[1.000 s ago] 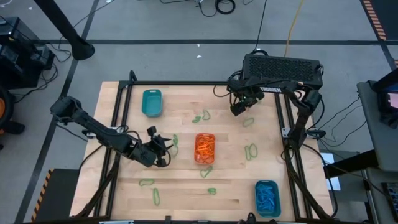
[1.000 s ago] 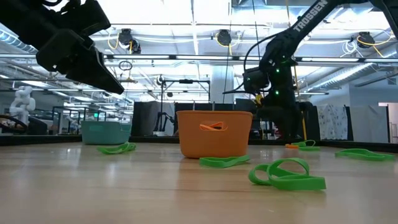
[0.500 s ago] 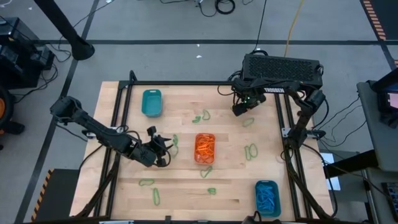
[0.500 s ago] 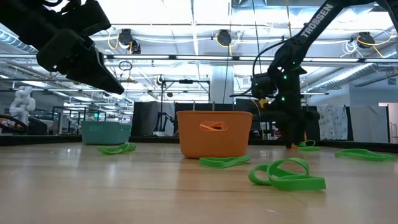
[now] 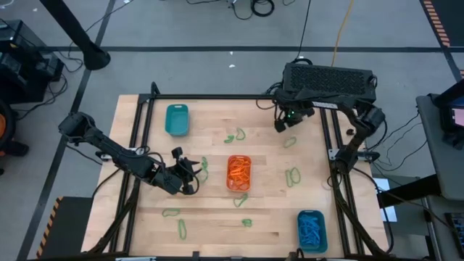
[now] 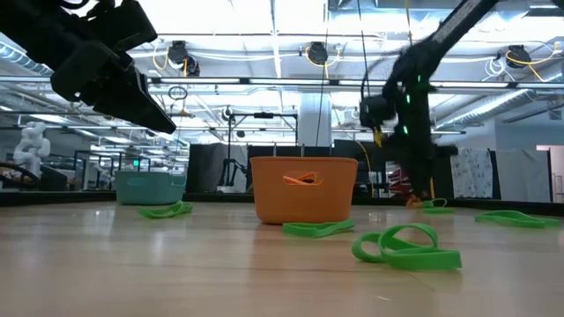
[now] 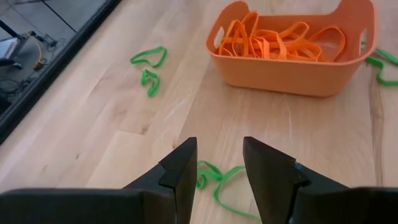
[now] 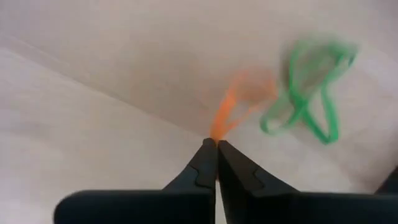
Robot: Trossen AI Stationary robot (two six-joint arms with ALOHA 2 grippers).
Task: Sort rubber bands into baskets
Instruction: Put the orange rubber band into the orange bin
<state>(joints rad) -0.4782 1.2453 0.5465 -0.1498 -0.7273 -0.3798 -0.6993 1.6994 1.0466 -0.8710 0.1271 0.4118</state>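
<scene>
My right gripper (image 8: 217, 144) is shut on an orange rubber band (image 8: 235, 102) at the table's far right (image 5: 282, 123), pointing down, beside a green band (image 8: 311, 93). My left gripper (image 7: 219, 168) stands open over a green band (image 7: 219, 179), left of the orange basket (image 5: 238, 172), which holds several orange bands (image 7: 280, 42). A teal basket (image 5: 176, 119) sits at the far left. Another (image 5: 311, 230), with blue bands in it, sits at the near right. My right gripper pinches one end of the orange band's loop (image 8: 217, 129) between its two fingertips, coming from above and pointing down. The rest of the loop trails away from the tips just over the wood; whether its free end touches the table I cannot tell.
Green bands lie scattered on the wood: near the far middle (image 5: 234, 136), right of the orange basket (image 5: 293, 175), in front of it (image 5: 241, 200), and at the near left (image 5: 182, 229). Black frame rails (image 5: 330, 145) run along the table's sides.
My right gripper has shifted a little toward the table's far right, to the orange band that lay on the wood beside a green one, and now has it between its fingertips. My left arm has kept still.
</scene>
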